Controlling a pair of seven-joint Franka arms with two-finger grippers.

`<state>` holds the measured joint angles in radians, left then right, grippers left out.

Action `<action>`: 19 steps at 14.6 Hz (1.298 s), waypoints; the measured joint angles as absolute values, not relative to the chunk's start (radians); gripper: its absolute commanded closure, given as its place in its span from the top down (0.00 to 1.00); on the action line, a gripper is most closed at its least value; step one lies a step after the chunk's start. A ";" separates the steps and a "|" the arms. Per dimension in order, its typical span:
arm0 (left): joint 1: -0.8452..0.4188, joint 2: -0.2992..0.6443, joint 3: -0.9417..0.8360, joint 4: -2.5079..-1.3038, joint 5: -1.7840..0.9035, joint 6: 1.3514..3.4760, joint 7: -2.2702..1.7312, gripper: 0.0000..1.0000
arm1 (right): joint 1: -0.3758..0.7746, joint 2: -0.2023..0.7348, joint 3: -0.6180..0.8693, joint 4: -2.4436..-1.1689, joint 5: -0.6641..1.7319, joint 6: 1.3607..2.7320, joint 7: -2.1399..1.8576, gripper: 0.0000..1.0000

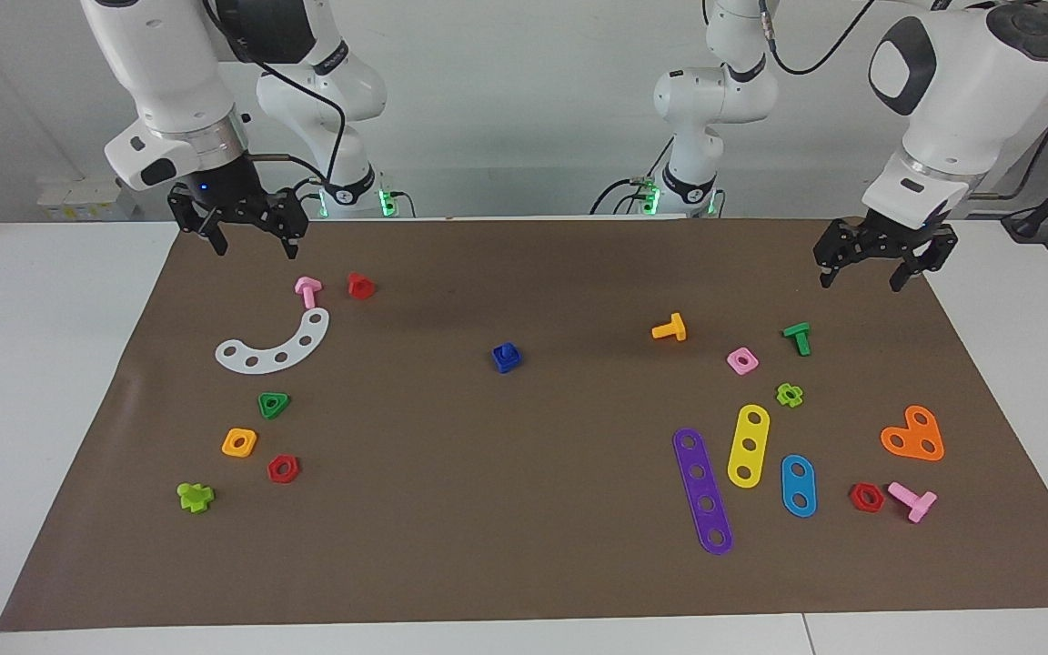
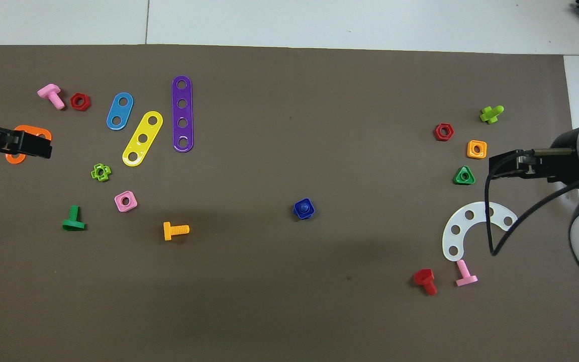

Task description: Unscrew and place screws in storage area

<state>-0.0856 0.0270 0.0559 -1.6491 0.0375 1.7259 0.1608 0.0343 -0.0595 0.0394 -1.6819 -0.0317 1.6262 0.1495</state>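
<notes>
The dark-blue bolt sits screwed into its blue rounded-square nut [image 1: 506, 357] near the middle of the brown mat, also seen in the overhead view [image 2: 303, 208]. My right gripper [image 1: 253, 244] is open and empty, raised over the right arm's end of the mat; in the overhead view [image 2: 495, 166] it is beside the green triangular nut. My left gripper [image 1: 862, 277] is open and empty, raised over the left arm's end of the mat; in the overhead view [image 2: 43, 146] it covers part of the orange heart plate. Both are well apart from the blue bolt.
Toward the right arm's end lie a white curved strip [image 1: 274, 346], a pink bolt [image 1: 307, 291], a red bolt [image 1: 360, 286], a green triangular nut [image 1: 274, 404] and other nuts. Toward the left arm's end lie an orange bolt [image 1: 670, 328], a green bolt [image 1: 798, 337], purple [image 1: 703, 491], yellow and blue strips, and an orange heart plate [image 1: 913, 435].
</notes>
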 measured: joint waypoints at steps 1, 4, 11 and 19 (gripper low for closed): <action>-0.085 0.027 0.057 -1.652 0.038 1.726 0.164 1.00 | 0.034 -0.060 0.039 -1.682 -0.032 1.626 0.149 1.00; -0.084 0.025 0.059 -1.654 0.038 1.734 0.170 1.00 | 0.034 -0.060 0.039 -1.682 -0.032 1.626 0.149 1.00; -0.084 0.023 0.059 -1.655 0.038 1.734 0.170 1.00 | 0.034 -0.060 0.041 -1.682 -0.032 1.626 0.149 1.00; -0.084 0.023 0.059 -1.655 0.038 1.734 0.170 1.00 | 0.089 -0.062 0.045 -1.707 -0.025 1.648 0.169 0.99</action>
